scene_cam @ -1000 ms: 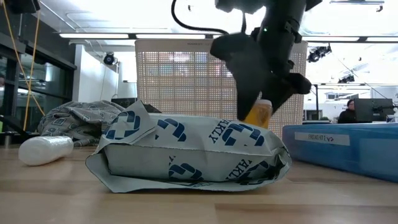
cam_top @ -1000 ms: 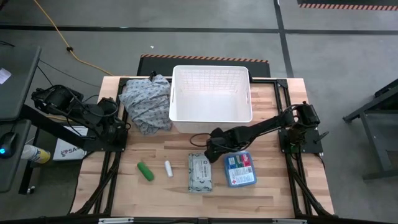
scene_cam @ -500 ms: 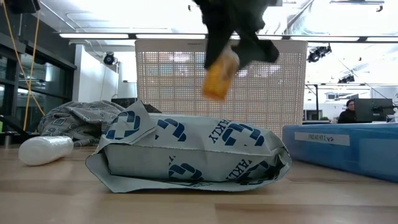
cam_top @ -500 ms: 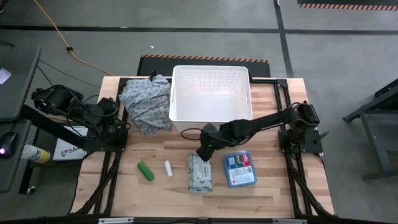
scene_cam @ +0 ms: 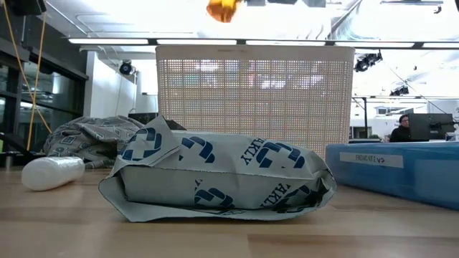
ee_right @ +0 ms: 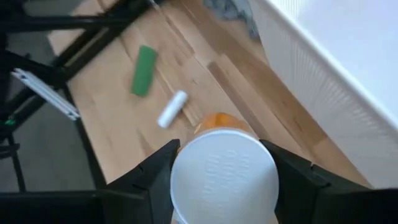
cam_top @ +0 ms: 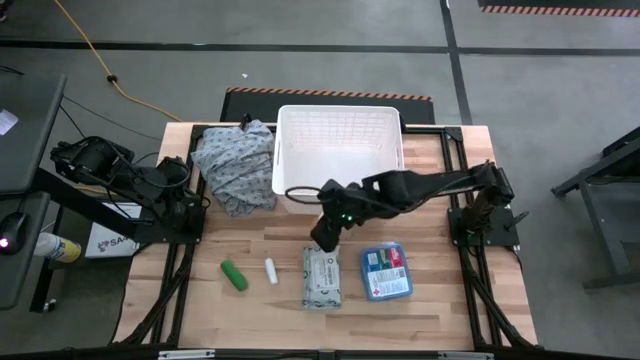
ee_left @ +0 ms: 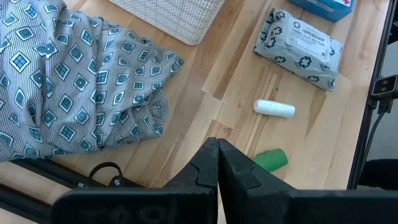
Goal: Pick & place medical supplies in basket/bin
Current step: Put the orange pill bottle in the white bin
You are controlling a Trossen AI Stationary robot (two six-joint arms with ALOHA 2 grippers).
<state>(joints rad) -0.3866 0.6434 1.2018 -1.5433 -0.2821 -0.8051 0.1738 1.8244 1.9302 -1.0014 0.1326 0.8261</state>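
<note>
Low view cuts the orange bottle off at the upper edge, so only its lower end shows, raised well above the desk in front of the white basket; the gripper carrying it is out of that picture. In the right wrist view the right gripper is clamped on the bottle's white cap, which hides nearly all of the orange body. From above, the right arm's dark links cover the bottle entirely, beside the basket's near wall and just past the wipes pack. The left gripper waits at the desk's left edge, fingers pressed together, near the grey patterned cloth. On the bare wood lie the green tube, the white tube just beside it, and the blue box next to the wipes pack. The pack's print shows tilted and only in fragments, not readable as a word; the blue box carries a small label too fine to read. A person sits far behind.
</note>
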